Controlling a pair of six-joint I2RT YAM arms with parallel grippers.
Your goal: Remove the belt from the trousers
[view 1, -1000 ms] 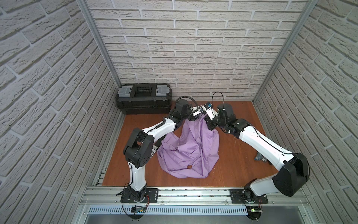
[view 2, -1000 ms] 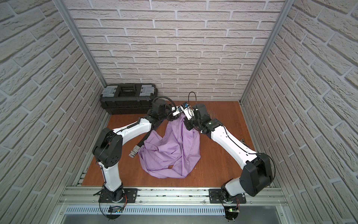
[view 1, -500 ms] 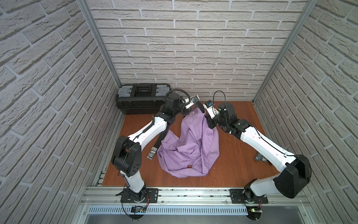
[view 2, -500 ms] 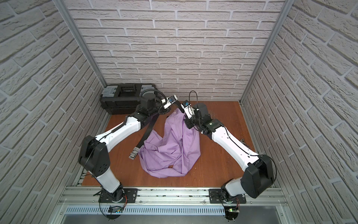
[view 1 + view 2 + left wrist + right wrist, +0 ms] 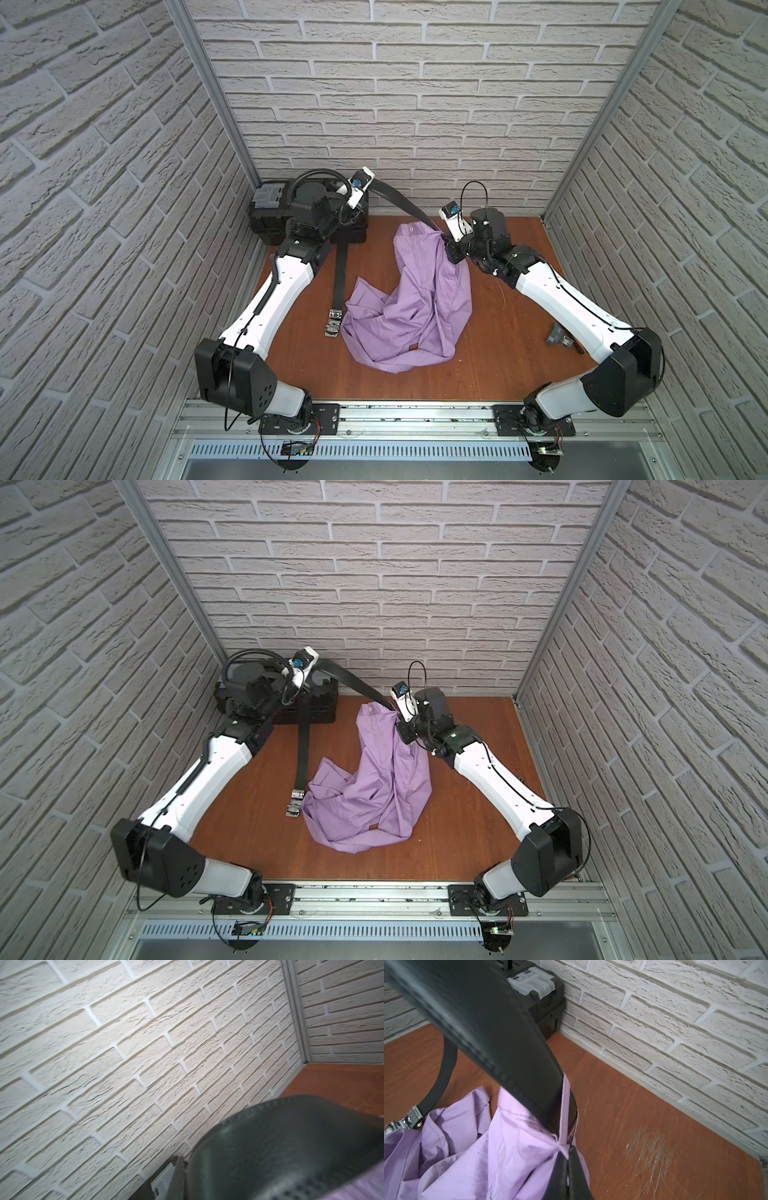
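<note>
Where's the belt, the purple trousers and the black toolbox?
belt (image 5: 339, 276), in a top view, on the straight stretch of strap.
trousers (image 5: 415, 307), in a top view, on the middle of the cloth.
toolbox (image 5: 546, 1012), in the right wrist view, on its black side below the clear latch.

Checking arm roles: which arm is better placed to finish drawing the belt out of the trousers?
Left: the left claw grips the taut belt, while the right claw pins the trousers at the loop.
</note>
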